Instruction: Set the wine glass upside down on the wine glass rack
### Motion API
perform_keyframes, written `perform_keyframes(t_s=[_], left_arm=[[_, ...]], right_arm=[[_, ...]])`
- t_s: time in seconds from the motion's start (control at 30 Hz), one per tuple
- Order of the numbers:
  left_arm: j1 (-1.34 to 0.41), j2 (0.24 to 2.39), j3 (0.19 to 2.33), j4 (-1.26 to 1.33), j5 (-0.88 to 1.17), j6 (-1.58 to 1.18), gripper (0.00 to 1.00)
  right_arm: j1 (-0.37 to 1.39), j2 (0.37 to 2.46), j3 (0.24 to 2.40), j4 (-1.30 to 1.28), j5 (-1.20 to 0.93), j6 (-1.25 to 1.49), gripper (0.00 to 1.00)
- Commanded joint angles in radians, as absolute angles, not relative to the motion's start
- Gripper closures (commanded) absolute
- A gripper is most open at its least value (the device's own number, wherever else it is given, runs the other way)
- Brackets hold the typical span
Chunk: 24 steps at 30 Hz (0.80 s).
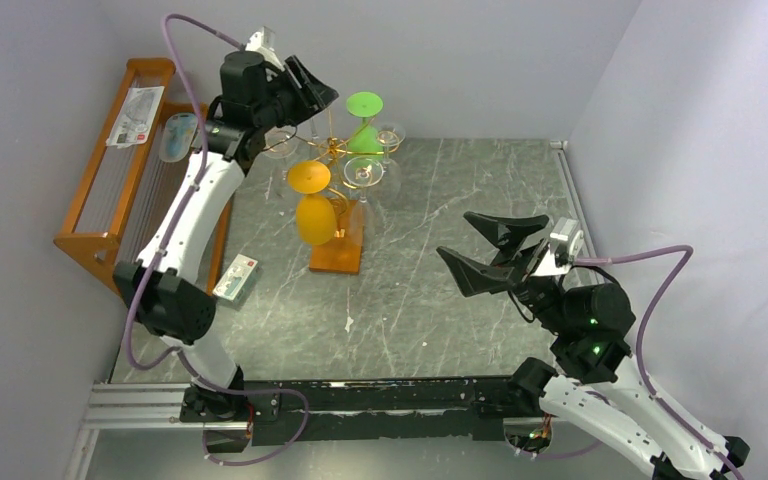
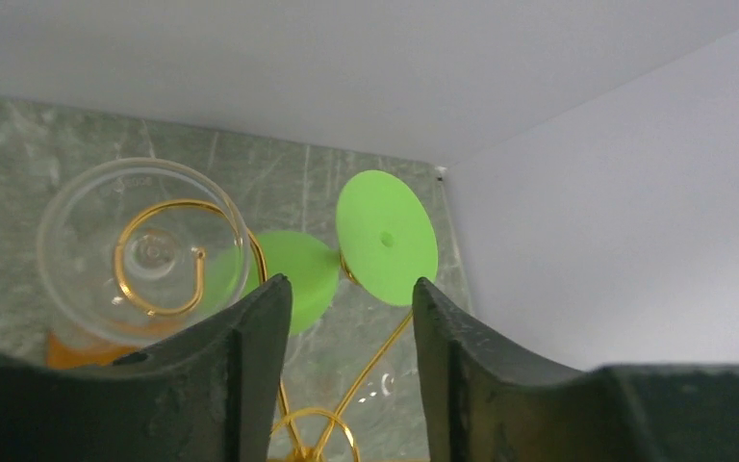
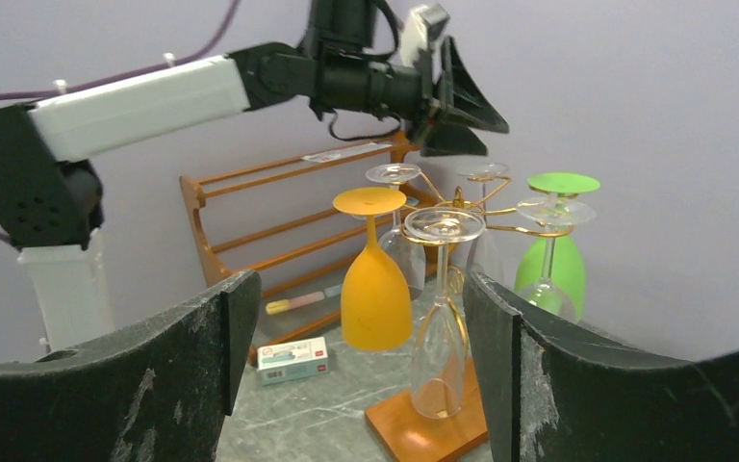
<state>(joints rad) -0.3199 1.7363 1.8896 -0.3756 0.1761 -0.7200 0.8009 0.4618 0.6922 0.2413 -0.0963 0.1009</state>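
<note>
Black fingers of my left tool [image 2: 351, 289] stand spread, pinching nothing, right above the wine glass rack [image 3: 404, 438]; my right tool [image 3: 358, 279] gapes empty, well apart over the desk [image 1: 460, 180]. The left wrist view shows a gold spiral arm curling around the stem of the clear wine glass [image 2: 149, 252]. It hangs there, foot up, bowl down, long axis vertical.

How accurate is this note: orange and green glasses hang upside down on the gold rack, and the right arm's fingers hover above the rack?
Wrong arm: the top view shows the left fingers above the wine glass rack; the right fingers sit off to the side. The rest holds.
</note>
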Motion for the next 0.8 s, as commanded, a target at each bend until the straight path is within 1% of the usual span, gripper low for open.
perform_keyframes(t_s=[0.0,0.1,0.33,0.37,0.47,0.6,0.77], left_arm=[[-0.319,1.607,1.896,-0.436,0.112,-0.567,0.41],[-0.319,1.501,1.819,-0.473,0.026,-0.487,0.34],[-0.319,1.206,1.632,-0.62,-0.177,-0.343,0.1],[-0.319,1.168,1.613,-0.655,-0.199,-0.338,0.08],[-0.319,1.042,1.538,-0.731,-0.228,-0.309,0.06],[-0.319,0.87,1.436,-0.838,-0.262,-0.285,0.05],[-0.319,0.682,1.365,-0.924,-0.346,-0.278,0.04]], right_arm=[[0.805,0.463,0.716,0.218,-0.042,0.133,0.2],[0.804,0.48,0.754,0.152,0.056,0.182,0.2],[0.804,0.542,0.89,-0.086,0.365,0.321,0.17],[0.805,0.546,0.904,-0.123,0.414,0.334,0.17],[0.804,0.555,0.946,-0.236,0.525,0.377,0.15],[0.805,0.569,0.991,-0.395,0.584,0.432,0.12],[0.804,0.59,1.043,-0.551,0.617,0.452,0.09]])
